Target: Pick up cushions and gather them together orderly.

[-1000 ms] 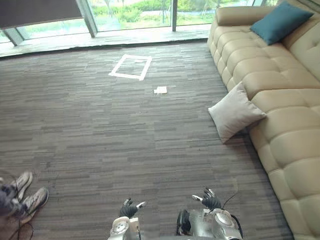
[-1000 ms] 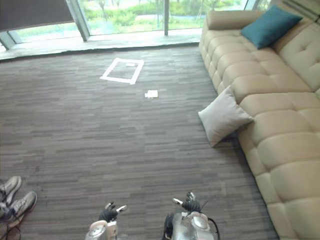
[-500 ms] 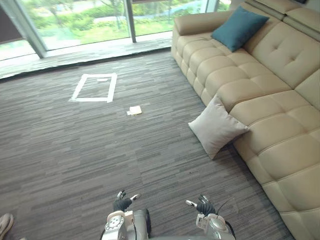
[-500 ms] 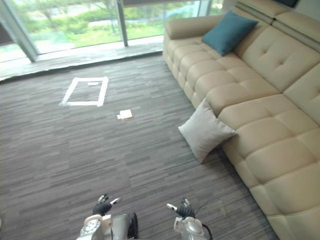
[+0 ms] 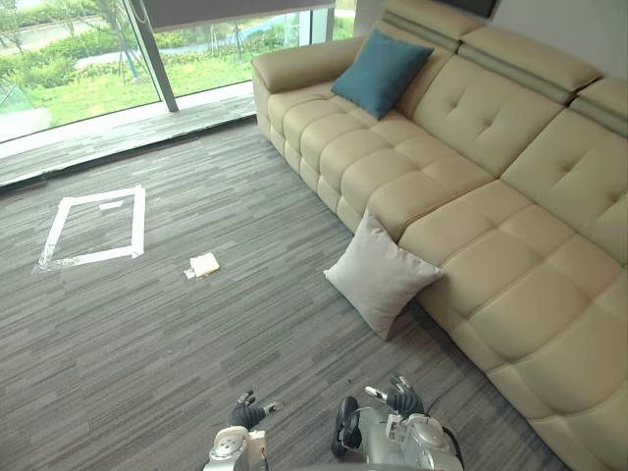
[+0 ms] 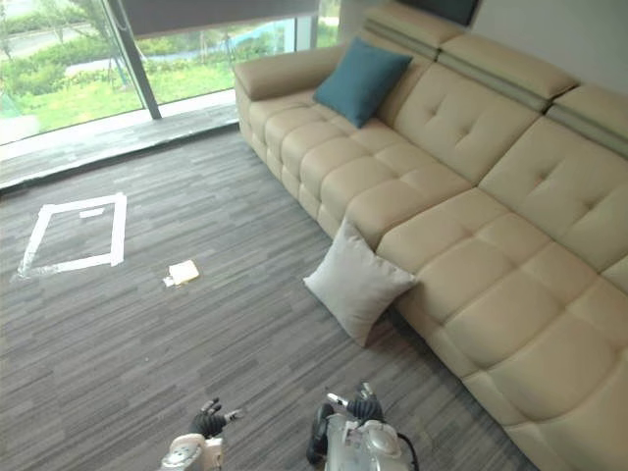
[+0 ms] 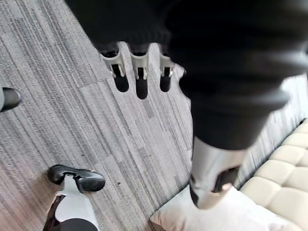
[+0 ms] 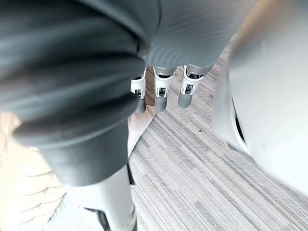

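**Two cushions, sofa, hands empty**

- Grey cushion (image 5: 381,275): stands on one corner on the carpet (image 5: 177,343) and leans against the front of the sofa (image 5: 510,196).
- Blue cushion (image 5: 381,73): on the sofa's far seat against the backrest, well apart from the grey one.
- Sofa: near end cut off by the frame edge.
- Left hand (image 5: 250,410) and right hand (image 5: 397,399): well above the carpet, fingers (image 7: 137,72) straight and spread, holding nothing.
- Small pale flat item (image 5: 204,265): near a white tape rectangle (image 5: 93,228), too small to identify.
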### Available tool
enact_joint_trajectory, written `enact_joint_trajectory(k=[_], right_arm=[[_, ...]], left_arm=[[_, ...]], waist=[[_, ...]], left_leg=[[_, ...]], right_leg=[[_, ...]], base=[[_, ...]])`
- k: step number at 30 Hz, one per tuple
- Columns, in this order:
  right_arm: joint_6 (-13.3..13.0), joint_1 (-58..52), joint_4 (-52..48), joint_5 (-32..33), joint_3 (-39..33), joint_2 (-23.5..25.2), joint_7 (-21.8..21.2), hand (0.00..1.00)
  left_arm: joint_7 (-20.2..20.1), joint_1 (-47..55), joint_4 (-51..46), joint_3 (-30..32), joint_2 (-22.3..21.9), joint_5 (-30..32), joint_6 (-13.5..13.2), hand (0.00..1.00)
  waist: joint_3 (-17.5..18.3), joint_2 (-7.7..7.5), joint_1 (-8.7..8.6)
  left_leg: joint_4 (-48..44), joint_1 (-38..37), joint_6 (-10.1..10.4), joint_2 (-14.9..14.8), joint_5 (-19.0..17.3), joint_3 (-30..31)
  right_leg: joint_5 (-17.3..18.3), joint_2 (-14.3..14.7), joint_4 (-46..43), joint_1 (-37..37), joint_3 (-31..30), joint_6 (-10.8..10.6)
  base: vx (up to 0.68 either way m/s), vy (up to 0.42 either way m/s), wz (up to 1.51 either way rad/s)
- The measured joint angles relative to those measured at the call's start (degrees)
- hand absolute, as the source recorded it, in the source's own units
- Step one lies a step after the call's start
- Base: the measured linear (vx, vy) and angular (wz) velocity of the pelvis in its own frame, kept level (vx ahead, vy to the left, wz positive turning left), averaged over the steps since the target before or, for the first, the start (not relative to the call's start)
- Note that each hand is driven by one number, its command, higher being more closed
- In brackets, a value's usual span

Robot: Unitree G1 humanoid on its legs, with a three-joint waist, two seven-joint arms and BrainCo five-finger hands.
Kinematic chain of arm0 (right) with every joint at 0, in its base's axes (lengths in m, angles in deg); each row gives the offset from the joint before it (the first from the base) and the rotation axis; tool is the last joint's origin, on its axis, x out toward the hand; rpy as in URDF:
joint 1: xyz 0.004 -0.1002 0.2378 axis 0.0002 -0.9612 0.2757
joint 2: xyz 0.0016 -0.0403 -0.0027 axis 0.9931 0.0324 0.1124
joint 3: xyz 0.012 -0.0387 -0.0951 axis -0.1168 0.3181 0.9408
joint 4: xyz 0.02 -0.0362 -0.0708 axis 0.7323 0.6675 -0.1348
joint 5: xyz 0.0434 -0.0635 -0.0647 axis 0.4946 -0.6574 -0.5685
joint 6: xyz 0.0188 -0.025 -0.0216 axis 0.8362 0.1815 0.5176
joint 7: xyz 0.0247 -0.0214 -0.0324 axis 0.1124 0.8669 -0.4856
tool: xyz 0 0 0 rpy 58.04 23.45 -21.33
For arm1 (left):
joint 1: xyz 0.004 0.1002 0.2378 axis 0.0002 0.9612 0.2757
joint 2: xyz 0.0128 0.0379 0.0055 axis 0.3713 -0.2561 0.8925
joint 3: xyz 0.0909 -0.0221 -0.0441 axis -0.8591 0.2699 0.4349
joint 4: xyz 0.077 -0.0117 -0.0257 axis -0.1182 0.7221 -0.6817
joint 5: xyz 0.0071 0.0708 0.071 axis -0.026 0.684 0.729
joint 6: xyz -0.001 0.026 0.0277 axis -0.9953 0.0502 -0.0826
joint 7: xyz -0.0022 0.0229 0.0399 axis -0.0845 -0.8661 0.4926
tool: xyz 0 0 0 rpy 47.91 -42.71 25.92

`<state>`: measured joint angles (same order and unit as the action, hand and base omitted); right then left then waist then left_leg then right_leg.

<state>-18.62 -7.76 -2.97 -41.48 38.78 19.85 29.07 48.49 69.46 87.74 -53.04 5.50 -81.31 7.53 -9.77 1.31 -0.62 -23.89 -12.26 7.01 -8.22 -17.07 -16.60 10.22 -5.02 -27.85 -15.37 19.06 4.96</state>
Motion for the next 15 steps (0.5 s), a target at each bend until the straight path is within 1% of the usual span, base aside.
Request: enact_joint_trajectory(k=[1,2,3,4,5,6,7,8,9,10,11,12,13,14,15], right_arm=[[0.13,0.00,0.02,0.05,0.07,-0.18,0.00,0.00],[0.19,-0.01,0.03,0.13,0.12,-0.20,0.07,0.00],[0.30,-0.05,0.10,0.32,0.14,-0.17,0.25,0.00],[0.38,-0.01,0.24,0.40,0.16,0.08,0.39,0.00],[0.42,-0.06,0.29,0.43,0.19,0.51,0.50,0.00],[0.53,-0.18,0.34,0.43,0.19,0.64,0.60,0.00],[0.87,-0.19,0.38,0.61,0.08,0.77,0.95,0.00],[0.88,-0.21,0.38,0.64,0.06,0.78,1.02,0.00],[0.87,-0.07,0.36,1.03,0.02,0.84,1.09,0.00],[0.86,-0.03,0.35,1.24,0.01,0.95,1.11,0.00],[0.87,-0.25,0.38,2.00,0.05,1.03,1.12,0.00],[0.86,-0.64,0.57,2.02,0.16,0.89,1.10,0.00],[0.87,-1.00,0.69,2.02,0.27,0.80,1.11,0.00],[0.92,-1.11,1.12,1.99,0.58,0.98,1.14,0.00],[0.91,-1.83,1.07,1.94,0.89,1.59,1.01,0.00]], left_arm=[[-0.06,0.13,-0.43,1.30,-0.42,-0.03,0.05,0.00],[-0.07,0.33,-0.83,1.75,-0.65,-0.04,0.05,0.00],[-0.08,1.09,-1.39,1.88,-0.75,-0.04,0.04,0.00],[-0.43,1.18,-2.43,1.90,-0.75,-0.08,-0.06,0.00],[-0.68,1.19,-3.45,1.88,-0.71,-0.09,-0.08,0.00],[-0.70,1.19,-3.99,1.87,-0.69,-0.09,-0.14,0.00],[-0.69,0.98,-5.02,1.90,-0.74,-0.10,-0.25,0.00],[-0.70,0.97,-5.04,1.88,-0.77,-0.10,-0.35,0.00],[-0.68,0.88,-5.14,1.88,-0.80,-0.10,-0.57,0.00],[-0.67,0.69,-5.12,1.87,-0.91,-0.10,-0.82,0.00],[-0.66,0.59,-4.99,1.81,-1.09,-0.10,-1.01,0.00],[-0.64,0.76,-4.82,1.62,-1.31,-0.10,-1.07,0.00],[-0.63,0.95,-4.73,1.54,-1.38,-0.10,-1.09,0.00],[-0.64,0.86,-4.33,1.42,-1.08,-0.09,-1.13,0.00],[-0.61,0.84,-3.75,1.38,-0.25,-0.08,-1.09,0.00]], waist=[[-0.18,0.70,0.12],[-0.40,0.95,0.18],[-0.78,1.08,0.51],[-1.09,0.89,0.57],[-1.43,0.18,0.69],[-1.63,-0.42,0.82],[-1.72,-0.78,1.46],[-1.69,-0.76,1.63],[-1.66,-0.70,1.82],[-1.66,-0.70,2.14],[-1.58,-0.65,2.45],[-1.00,-0.01,2.80],[-0.63,0.27,2.95],[0.34,-0.60,3.01],[1.40,-2.39,2.97]], left_leg=[[-11.59,4.00,0.95,-1.91,3.23,2.42],[-17.68,6.52,0.94,-2.82,6.61,3.77],[-24.92,9.25,1.41,-4.03,6.81,4.96],[-30.90,12.46,0.85,-5.14,5.72,5.22],[-33.33,16.50,-0.29,-5.51,4.05,4.79],[-32.95,18.11,-0.91,-5.55,3.50,4.19],[-27.74,21.79,-1.74,-5.57,1.79,2.50],[-25.25,22.73,-1.99,-5.41,1.64,2.41],[-19.48,23.81,-2.15,-4.66,1.55,2.41],[-11.59,24.46,-1.97,-2.89,1.84,3.86],[-3.16,24.64,-1.29,-0.55,3.25,7.48],[4.04,24.63,-1.50,1.43,6.87,12.41],[4.13,24.71,-1.62,1.81,10.59,13.93],[2.38,24.46,-2.66,2.70,10.77,12.41],[1.88,23.77,-3.48,3.23,8.94,9.29]], right_leg=[[1.70,1.22,0.39,2.07,-0.54,0.49],[2.55,1.74,0.93,3.64,-0.89,0.64],[3.39,2.53,1.78,6.13,-1.60,0.98],[4.27,3.04,3.32,9.26,-2.27,0.94],[4.80,3.03,5.80,12.95,-3.07,0.72],[4.86,3.03,6.99,14.33,-3.71,0.60],[4.73,2.96,9.44,17.39,-5.60,0.34],[4.67,2.95,10.13,17.95,-6.12,0.22],[4.72,2.72,11.00,19.05,-7.19,-0.64],[5.10,2.20,11.54,20.19,-8.66,-1.69],[5.81,1.63,12.02,21.16,-10.27,-2.95],[6.99,1.54,12.13,21.46,-12.02,-4.99],[7.77,1.50,11.88,21.49,-13.08,-6.01],[8.60,0.10,11.24,21.69,-15.45,-7.29],[8.45,-1.41,9.75,20.90,-17.31,-7.94]], base=[[0.49,-0.168,-0.26],[0.48,-0.131,-0.41],[0.35,-0.042,-0.39],[0.50,-0.051,-0.37],[0.41,-0.045,-0.30],[0.54,-0.008,-0.54],[0.30,0.018,-0.55],[0.45,0.063,-0.68],[0.23,0.077,-0.57],[0.39,0.162,-0.76],[0.42,0.287,-0.90],[0.42,0.321,-0.87],[0.42,0.389,-0.92],[0.40,0.317,-0.90],[0.40,0.305,-0.88]])
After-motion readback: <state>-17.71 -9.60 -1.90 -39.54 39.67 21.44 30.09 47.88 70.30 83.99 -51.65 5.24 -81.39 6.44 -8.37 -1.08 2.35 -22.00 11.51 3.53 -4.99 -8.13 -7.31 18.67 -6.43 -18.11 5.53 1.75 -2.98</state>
